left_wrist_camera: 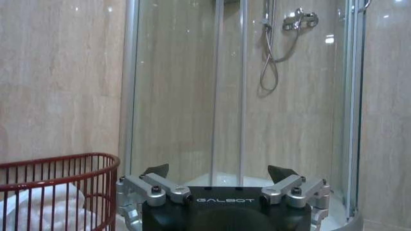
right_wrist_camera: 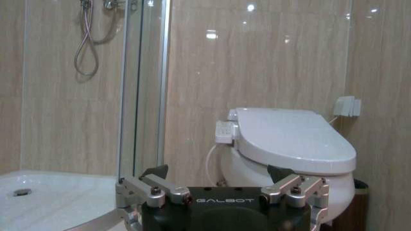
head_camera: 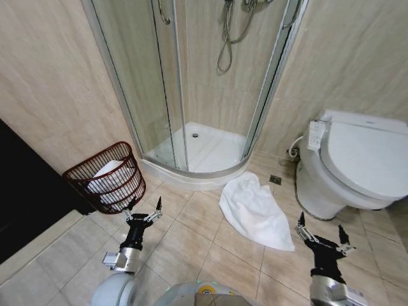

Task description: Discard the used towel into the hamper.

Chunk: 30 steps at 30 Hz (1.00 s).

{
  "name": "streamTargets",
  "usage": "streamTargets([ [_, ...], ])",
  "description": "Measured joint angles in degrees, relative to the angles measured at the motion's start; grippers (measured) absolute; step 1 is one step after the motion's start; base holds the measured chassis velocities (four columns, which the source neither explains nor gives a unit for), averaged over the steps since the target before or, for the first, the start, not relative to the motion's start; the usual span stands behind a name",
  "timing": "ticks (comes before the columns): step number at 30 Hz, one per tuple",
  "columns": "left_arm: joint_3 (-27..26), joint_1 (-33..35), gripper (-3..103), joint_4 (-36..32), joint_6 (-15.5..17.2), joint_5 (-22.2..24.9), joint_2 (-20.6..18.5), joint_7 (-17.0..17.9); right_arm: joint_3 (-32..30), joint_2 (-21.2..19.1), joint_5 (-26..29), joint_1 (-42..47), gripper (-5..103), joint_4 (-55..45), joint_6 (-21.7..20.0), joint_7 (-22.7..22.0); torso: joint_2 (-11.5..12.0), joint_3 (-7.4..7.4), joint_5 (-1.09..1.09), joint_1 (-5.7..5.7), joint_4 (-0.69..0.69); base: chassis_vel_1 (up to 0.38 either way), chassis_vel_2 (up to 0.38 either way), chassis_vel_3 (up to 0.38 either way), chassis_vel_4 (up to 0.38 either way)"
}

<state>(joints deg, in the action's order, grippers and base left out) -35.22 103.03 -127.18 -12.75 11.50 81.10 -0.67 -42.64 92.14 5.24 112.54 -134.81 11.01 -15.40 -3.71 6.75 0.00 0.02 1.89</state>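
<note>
Towel (head_camera: 255, 211) is just lying on the floor tiles, nowhere near the hamper (head_camera: 105, 175) yet, both left gripper (head_camera: 143, 215) and right gripper (head_camera: 322, 238) wide open, empty.

Both arms reach forward and low; the left gripper (head_camera: 143, 212) and right gripper (head_camera: 323, 233) hold their fingers spread apart, empty.

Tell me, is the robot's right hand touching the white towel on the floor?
Apart. The head view shows bare floor tile between the right gripper and the towel.
</note>
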Motion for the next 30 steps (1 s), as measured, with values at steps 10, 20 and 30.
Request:
streamTargets([
  [10, 0.69, -0.21, 100, 0.58, -1.19, 0.09, -0.23, -0.05, -0.31, 0.0, -0.07, 0.06, 100, 0.79, 0.67, -0.07, 0.92, -1.03, 0.0, -0.01, 0.0, 0.0, 0.0, 0.0, 0.0],
  [20, 0.56, -0.13, 100, 0.62, -1.44, 0.22, -0.35, -0.24, -0.32, 0.0, 0.26, 0.27, 100, 1.98, 1.71, -0.01, 0.74, -0.9, 0.0, -0.02, 0.01, -0.012, 0.015, 0.021, -0.011],
  [30, 0.4, -0.14, 100, 0.92, -1.63, 0.32, -0.58, -0.56, -0.17, 0.0, 0.28, 0.36, 100, 2.05, 2.04, 0.03, 0.58, -0.74, 0.01, -0.03, 0.01, -0.153, 0.158, 0.156, -0.141],
])
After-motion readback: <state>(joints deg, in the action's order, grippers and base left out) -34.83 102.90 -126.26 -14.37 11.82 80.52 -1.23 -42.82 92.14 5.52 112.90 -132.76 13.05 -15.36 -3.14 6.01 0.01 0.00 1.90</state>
